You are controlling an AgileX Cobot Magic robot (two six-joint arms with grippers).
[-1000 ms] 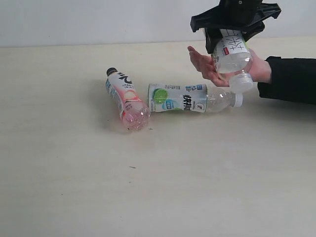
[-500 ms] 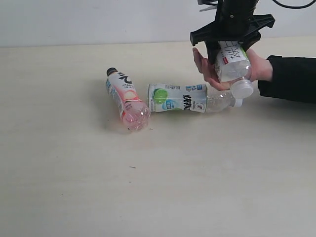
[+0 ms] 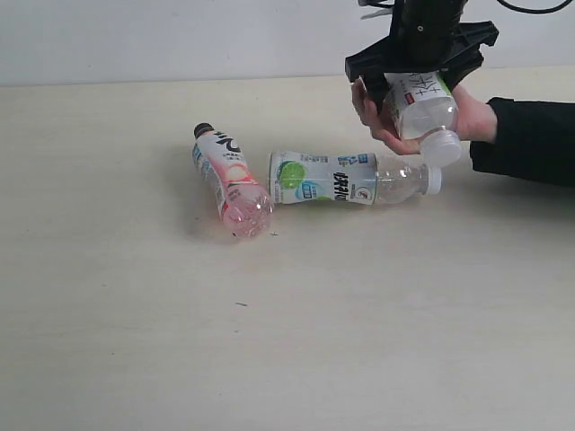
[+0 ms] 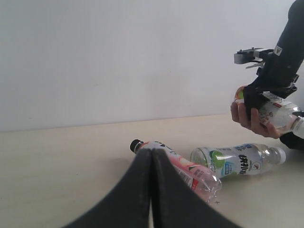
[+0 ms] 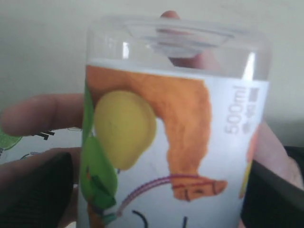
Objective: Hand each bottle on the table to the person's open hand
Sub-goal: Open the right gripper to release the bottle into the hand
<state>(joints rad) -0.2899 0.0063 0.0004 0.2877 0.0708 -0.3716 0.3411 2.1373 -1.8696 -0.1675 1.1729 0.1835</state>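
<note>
My right gripper (image 3: 420,81) (image 5: 161,194) is shut on the fruit-label bottle (image 3: 422,103) (image 5: 175,133), held cap-down. The person's hand (image 3: 377,121) (image 5: 33,116) is curled round the same bottle, coming out of a black sleeve (image 3: 530,139). The pink bottle (image 3: 229,180) (image 4: 190,173) with a black cap and the lime bottle (image 3: 332,178) (image 4: 235,161) lie on their sides on the table (image 3: 269,341), touching end to end. My left gripper (image 4: 152,156) is shut on nothing, low over the table short of the pink bottle. A blue-marked bottle is out of view.
A pale wall (image 3: 180,36) runs behind the table's far edge. The lime bottle's white cap (image 3: 434,180) lies just beneath the held bottle's cap (image 3: 440,148). Bare tabletop fills the left side and the front.
The person's fingers have closed round the fruit bottle, which was over an open palm a second ago. My right gripper and the bottle have shifted slightly. The two lying bottles have not moved.
</note>
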